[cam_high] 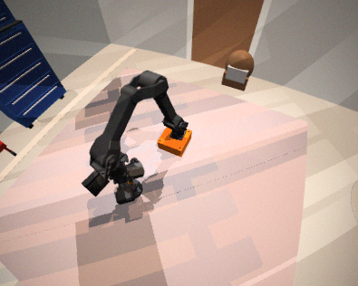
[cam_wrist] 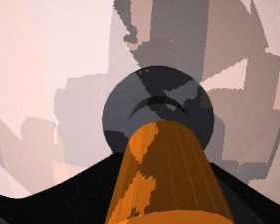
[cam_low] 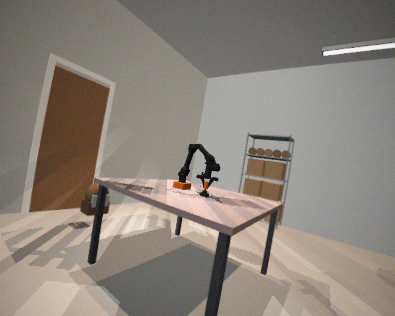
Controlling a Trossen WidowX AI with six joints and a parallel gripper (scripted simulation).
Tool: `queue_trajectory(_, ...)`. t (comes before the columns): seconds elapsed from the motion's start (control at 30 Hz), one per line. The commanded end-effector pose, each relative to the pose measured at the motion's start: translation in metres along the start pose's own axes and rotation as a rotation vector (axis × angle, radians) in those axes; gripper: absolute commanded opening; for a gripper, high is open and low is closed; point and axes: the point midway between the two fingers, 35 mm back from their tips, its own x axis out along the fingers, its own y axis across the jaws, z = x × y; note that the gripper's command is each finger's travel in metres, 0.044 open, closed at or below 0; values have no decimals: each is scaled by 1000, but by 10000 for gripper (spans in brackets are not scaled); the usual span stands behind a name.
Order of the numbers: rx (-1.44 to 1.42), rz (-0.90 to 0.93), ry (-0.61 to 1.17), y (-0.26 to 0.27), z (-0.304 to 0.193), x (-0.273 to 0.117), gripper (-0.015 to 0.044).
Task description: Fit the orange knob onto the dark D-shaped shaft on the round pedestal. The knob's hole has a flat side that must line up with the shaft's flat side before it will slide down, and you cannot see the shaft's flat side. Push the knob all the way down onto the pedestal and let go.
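Wrist view: one orange knob, ridged along its side, pinched between the two dark fingers of the gripper. Its far end lay over the round pedestal, a dark grey disc whose rim showed around it at the top and both sides. A darker curved band crossed the disc just beyond the knob. The shaft was hidden, and whether the knob touched it could not be told.

Exterior view: one black arm, bent high and reaching down, with the knob upright above the pedestal. Its orange base block sat on the pink table, well apart from the pedestal. Behind stood one shelf rack with boxes and round brown items; overhead, one lit lamp.

Top view: one blue drawer cabinet beyond the table, and one brown door in a pale frame. Patches of light and shade lay across the tabletop; the fingertips were too small and dark to make out.
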Motion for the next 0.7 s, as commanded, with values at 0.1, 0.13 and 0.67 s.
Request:
queue_trajectory(0.1,-7,0,5,-1,-2,1,0)
queue_trajectory(0.13,-7,0,5,-1,-2,1,0)
queue_trajectory(0.67,-7,0,5,2,2,-2,0)
